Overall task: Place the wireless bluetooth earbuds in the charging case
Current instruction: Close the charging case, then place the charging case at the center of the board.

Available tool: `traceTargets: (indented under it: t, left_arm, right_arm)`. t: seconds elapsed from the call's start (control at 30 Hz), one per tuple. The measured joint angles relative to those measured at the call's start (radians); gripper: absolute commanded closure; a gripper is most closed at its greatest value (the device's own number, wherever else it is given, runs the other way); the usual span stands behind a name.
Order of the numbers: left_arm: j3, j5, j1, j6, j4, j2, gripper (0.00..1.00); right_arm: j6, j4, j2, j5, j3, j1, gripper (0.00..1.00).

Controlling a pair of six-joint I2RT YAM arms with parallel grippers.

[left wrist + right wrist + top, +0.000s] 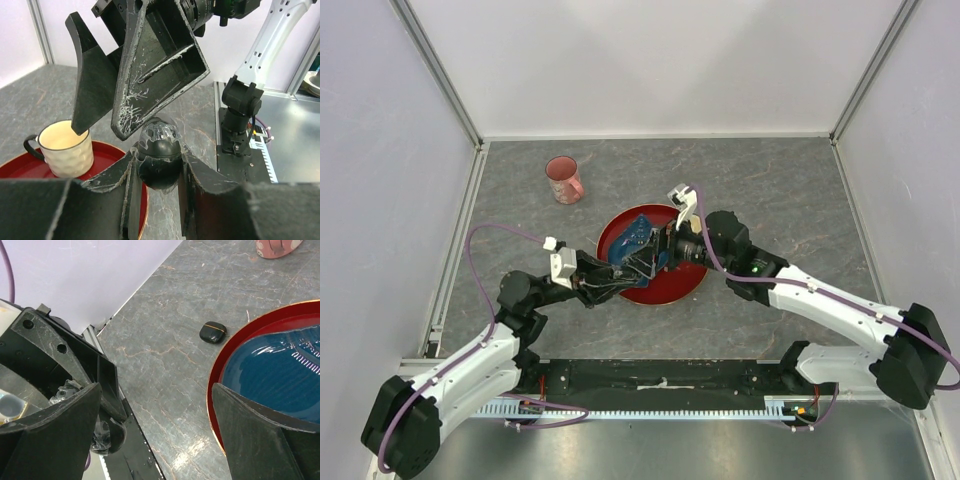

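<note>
My left gripper [159,161] is shut on a black oval charging case [159,150] that has clear film round its top, and holds it above the red tray [20,167]. My right gripper [100,131] is open and hangs just above the case, one finger nearly touching its top. In the top view both grippers, left [632,268] and right [655,252], meet over the tray [680,288]. A second black case [213,332] with a gold seam lies closed on the table left of the tray rim. No earbuds show in any view.
A blue dish [280,375] lies on the red tray [220,370], and it also shows in the top view [635,232]. A cream dimpled cup [65,150] stands on the tray. A pink cup [563,180] stands on the table at the far left.
</note>
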Motion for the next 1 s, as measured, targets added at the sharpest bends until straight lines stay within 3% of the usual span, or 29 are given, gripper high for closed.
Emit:
traceTargets:
  t: [0.2,0.4,0.7,1.0]
  left_arm:
    - [0.000,-0.050,-0.001,-0.021,-0.108,-0.003,0.98]
    - [0.034,-0.108,-0.002,-0.076,-0.220,0.012,0.98]
    - [0.061,-0.148,-0.001,-0.101,-0.213,0.033,0.98]
    - [0.073,-0.166,0.000,-0.102,-0.192,0.029,0.98]
  right_arm:
    - [0.048,0.053,0.035,0.065,-0.047,0.002,0.02]
    - [0.089,0.090,0.049,0.280,-0.068,0.063,0.02]
    - [0.101,0.096,-0.036,0.504,-0.119,0.106,0.02]
    - [0.090,0.123,-0.056,0.471,-0.122,0.109,0.02]
